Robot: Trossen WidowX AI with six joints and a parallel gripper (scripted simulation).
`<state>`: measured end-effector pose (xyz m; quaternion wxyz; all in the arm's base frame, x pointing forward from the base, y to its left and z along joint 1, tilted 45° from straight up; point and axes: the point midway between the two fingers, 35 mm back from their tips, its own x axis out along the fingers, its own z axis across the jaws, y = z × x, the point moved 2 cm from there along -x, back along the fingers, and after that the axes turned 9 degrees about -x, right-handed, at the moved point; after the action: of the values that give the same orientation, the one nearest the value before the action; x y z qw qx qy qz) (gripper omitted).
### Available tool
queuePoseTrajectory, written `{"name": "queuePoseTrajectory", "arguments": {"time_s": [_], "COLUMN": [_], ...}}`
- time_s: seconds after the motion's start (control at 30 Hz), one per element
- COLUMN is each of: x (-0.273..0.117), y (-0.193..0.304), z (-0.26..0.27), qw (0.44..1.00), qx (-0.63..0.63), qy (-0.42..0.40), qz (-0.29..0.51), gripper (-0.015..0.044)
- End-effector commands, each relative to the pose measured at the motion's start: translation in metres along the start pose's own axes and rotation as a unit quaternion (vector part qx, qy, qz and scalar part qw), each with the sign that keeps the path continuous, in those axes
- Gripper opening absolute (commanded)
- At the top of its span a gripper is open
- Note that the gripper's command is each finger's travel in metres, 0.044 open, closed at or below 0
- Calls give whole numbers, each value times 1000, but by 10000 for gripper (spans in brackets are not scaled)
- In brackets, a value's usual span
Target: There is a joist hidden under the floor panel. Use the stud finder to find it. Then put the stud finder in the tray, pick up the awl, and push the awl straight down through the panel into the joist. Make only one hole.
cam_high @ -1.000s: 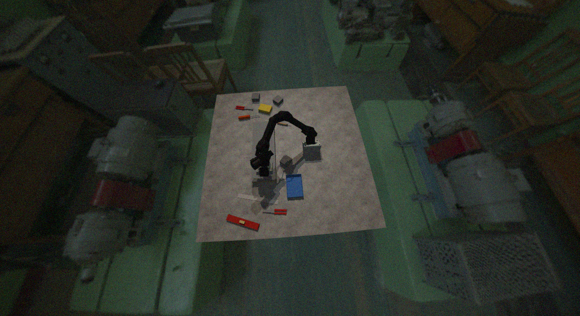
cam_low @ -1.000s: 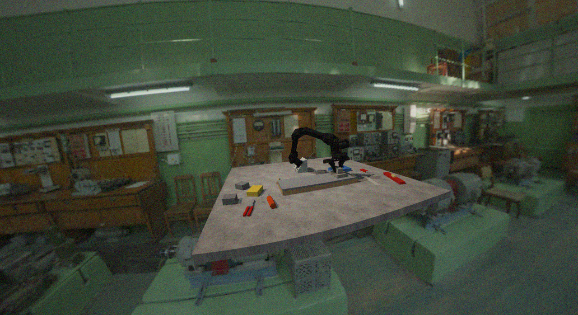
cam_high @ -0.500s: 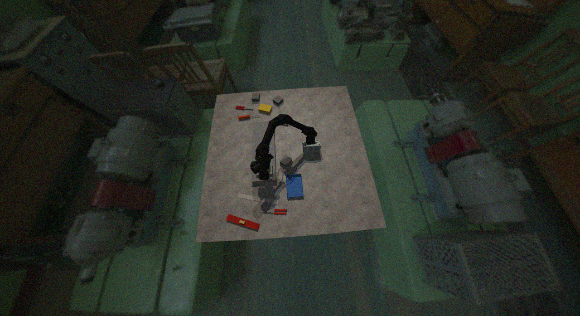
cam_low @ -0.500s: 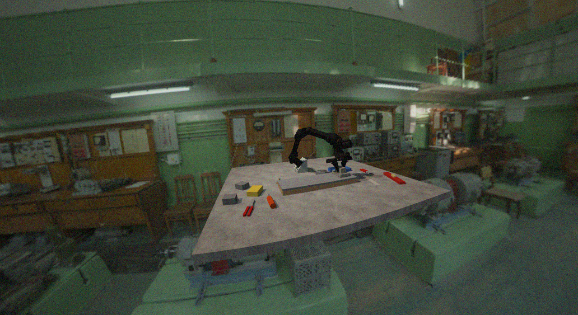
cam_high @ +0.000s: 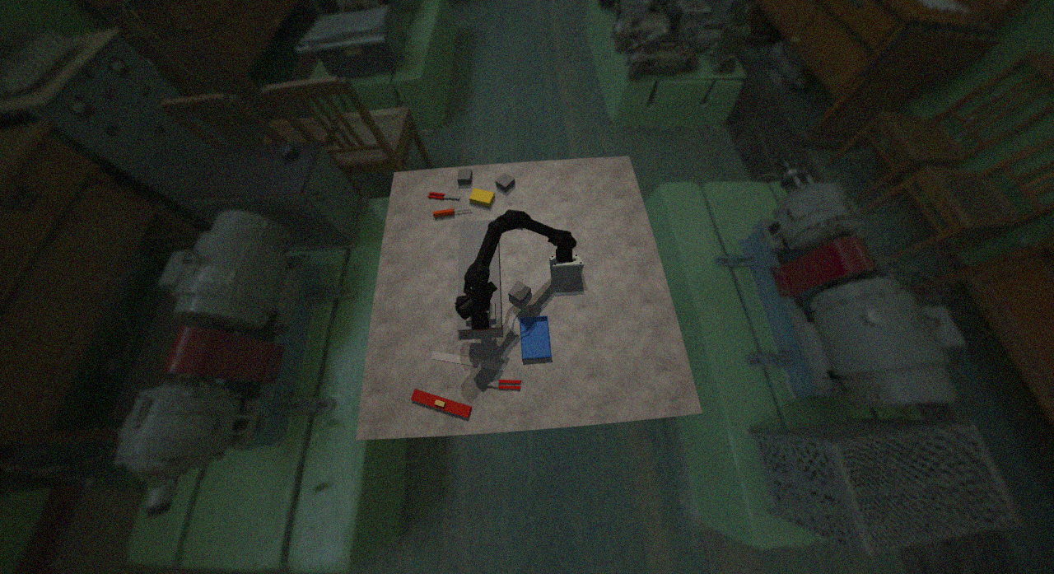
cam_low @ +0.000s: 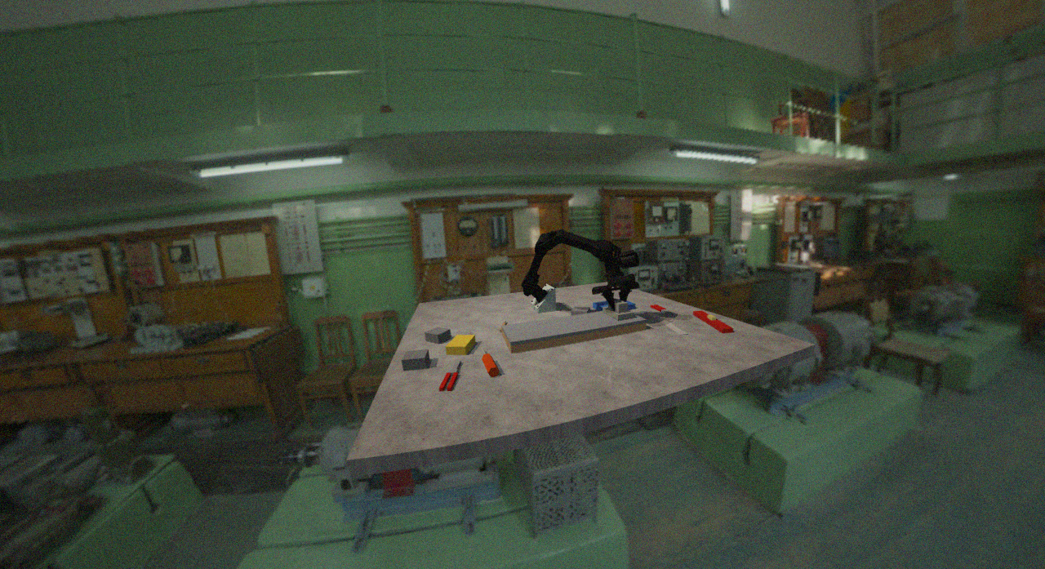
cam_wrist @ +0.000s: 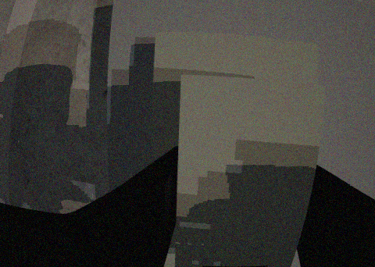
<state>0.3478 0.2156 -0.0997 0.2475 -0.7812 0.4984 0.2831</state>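
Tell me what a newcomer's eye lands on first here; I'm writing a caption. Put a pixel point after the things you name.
Probably the black arm [cam_high: 515, 218] [cam_low: 568, 240], arched over the pale tabletop [cam_high: 603, 202] [cam_low: 555, 390]. Next come the bright blue tray [cam_high: 535, 339] [cam_low: 606, 304] near its gripper [cam_high: 478, 327] [cam_low: 615, 306] [cam_wrist: 238, 212] and the yellow block [cam_high: 482, 197] [cam_low: 460, 344] beyond the panel's far end.

- One tool [cam_high: 479, 321] [cam_low: 617, 300] [cam_wrist: 236, 159], shut on one pale grey block-like device [cam_low: 623, 307] [cam_wrist: 250, 111].
- One panel [cam_high: 473, 240] [cam_low: 570, 331], below the tool.
- One worktop [cam_high: 603, 364] [cam_low: 584, 390], beneath the panel.
- Three dark grey blocks: two [cam_high: 464, 176] [cam_high: 505, 181] [cam_low: 415, 358] [cam_low: 438, 335] well apart from the tool, one [cam_high: 520, 293] nearer it.
- One yellow block [cam_high: 482, 197] [cam_low: 460, 344], well apart from the tool.
- Two red-handled hand tools: one [cam_high: 437, 195] [cam_low: 448, 380] well apart from the tool, one [cam_high: 509, 385] [cam_low: 657, 308] nearer.
- One orange-handled hand tool [cam_high: 443, 212] [cam_low: 490, 366], well apart from the tool.
- One blue tray [cam_high: 535, 339] [cam_low: 602, 305], near the tool.
- One red bar [cam_high: 453, 406] [cam_low: 712, 322], farther from the tool than the tray.
- One pale strip [cam_high: 451, 357] [cam_low: 676, 328], near the tool.
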Motion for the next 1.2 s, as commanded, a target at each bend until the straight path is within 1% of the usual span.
{"name": "queuePoseTrajectory", "arguments": {"time_s": [0.0,1.17], "x": [0,1], "y": [0,8], "z": [2,-48], "qw": [1000,1000], "qx": [1,0], "qy": [-1,-1], "qz": [1,2], "gripper": [0,0]}}
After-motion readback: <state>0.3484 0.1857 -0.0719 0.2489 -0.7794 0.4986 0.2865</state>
